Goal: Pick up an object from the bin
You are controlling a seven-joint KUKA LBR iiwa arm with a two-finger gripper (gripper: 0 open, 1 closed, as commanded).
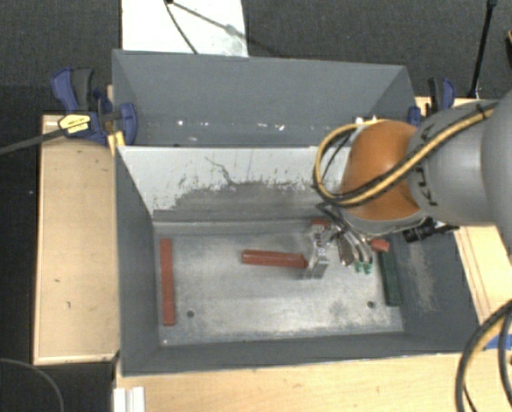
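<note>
My gripper (318,263) is low over the bin floor, right of the middle. Its fingertips are at the right end of a short red bar (271,258) lying flat across the middle of the floor. A long red stick (167,281) lies along the left wall. Against the right wall rests a dark green bar (390,279). The end of a partly hidden red bar shows just right of the gripper.
The arm with its orange cover and cables hangs over the bin's right rear part and hides the floor there. Open floor stretches along the front between the left stick and the dark green bar.
</note>
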